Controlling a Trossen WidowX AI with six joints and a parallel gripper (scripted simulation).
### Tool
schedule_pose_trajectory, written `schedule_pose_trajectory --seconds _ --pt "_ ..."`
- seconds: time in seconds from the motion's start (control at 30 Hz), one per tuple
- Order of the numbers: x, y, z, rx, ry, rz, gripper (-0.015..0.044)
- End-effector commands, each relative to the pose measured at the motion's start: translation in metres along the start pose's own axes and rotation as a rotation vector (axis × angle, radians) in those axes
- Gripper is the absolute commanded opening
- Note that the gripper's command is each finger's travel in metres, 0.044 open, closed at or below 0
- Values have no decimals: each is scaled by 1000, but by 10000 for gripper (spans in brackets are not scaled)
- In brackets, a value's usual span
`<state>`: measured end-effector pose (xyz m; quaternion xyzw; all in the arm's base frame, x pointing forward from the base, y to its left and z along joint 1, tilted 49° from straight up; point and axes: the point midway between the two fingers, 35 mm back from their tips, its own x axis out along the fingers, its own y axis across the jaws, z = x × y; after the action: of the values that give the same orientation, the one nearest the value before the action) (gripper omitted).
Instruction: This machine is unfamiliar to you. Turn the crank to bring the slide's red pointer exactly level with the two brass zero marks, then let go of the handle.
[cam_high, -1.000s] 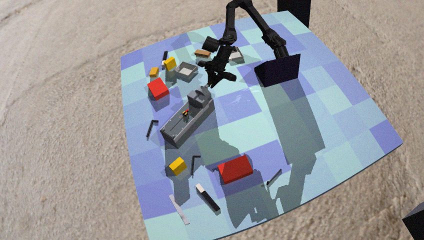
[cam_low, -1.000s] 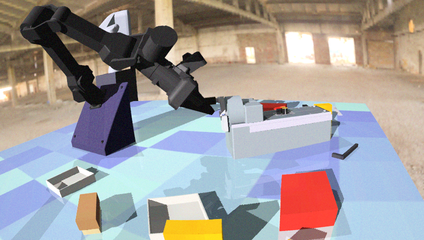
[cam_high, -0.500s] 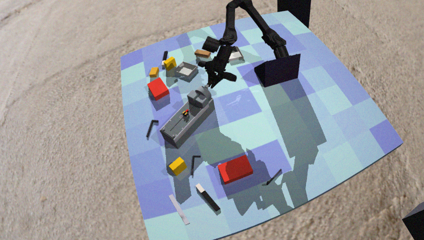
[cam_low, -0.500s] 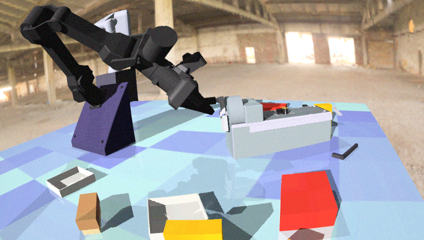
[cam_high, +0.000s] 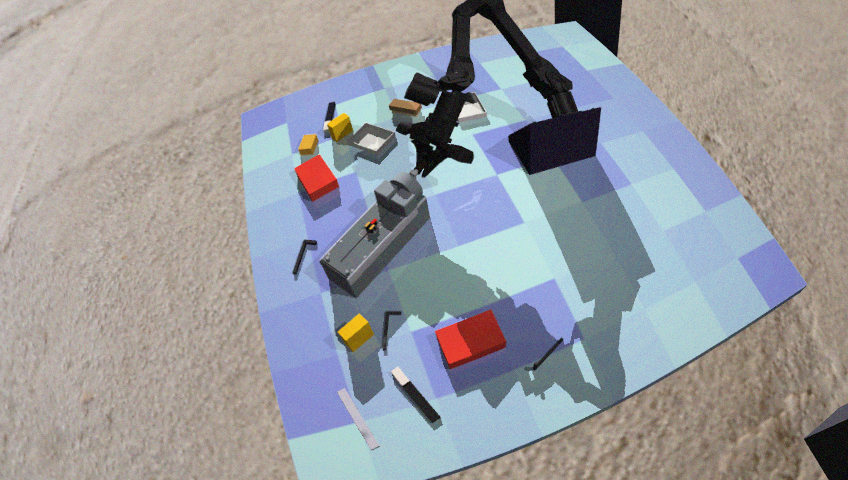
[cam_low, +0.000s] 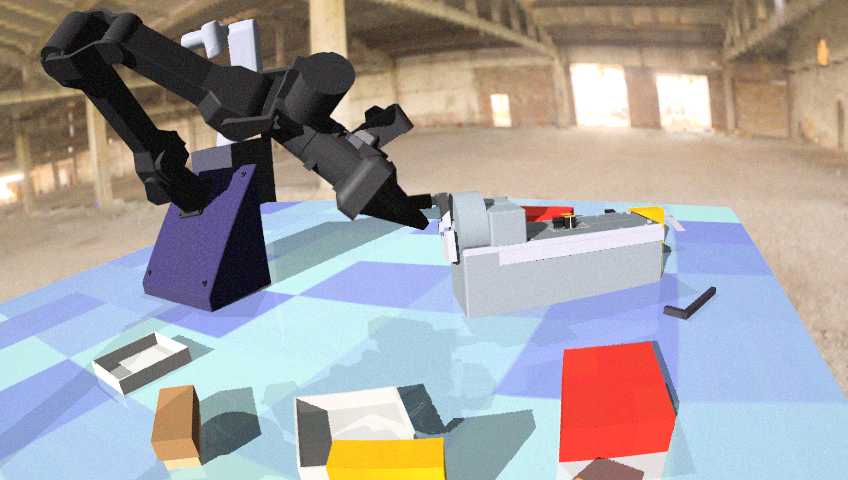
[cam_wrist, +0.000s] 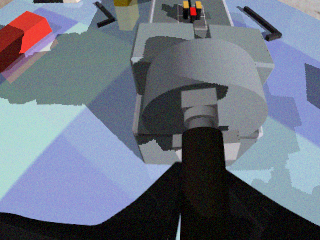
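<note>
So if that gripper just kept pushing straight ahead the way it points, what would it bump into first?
The gripper is already shut on the crank handle, so straight on it would press into the round grey crank housing at the near end of the machine. How deep the handle sits is unclear.

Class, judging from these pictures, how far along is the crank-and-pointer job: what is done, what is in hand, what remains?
Done: the gripper has reached the machine and is shut on the crank handle.
In hand: cranking; in the wrist view the red pointer sits short of the brass marks, on the crank side, though the exact gap is too small to judge.
Left: bring the pointer level, then release the handle.
</note>
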<state>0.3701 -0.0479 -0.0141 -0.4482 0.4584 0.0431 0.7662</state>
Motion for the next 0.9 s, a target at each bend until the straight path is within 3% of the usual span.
schedule_pose_trajectory --seconds 0.0,0.87 --pt "1 9 -2 -10 2 24 0" --pt "2 11 -3 -10 2 24 0"
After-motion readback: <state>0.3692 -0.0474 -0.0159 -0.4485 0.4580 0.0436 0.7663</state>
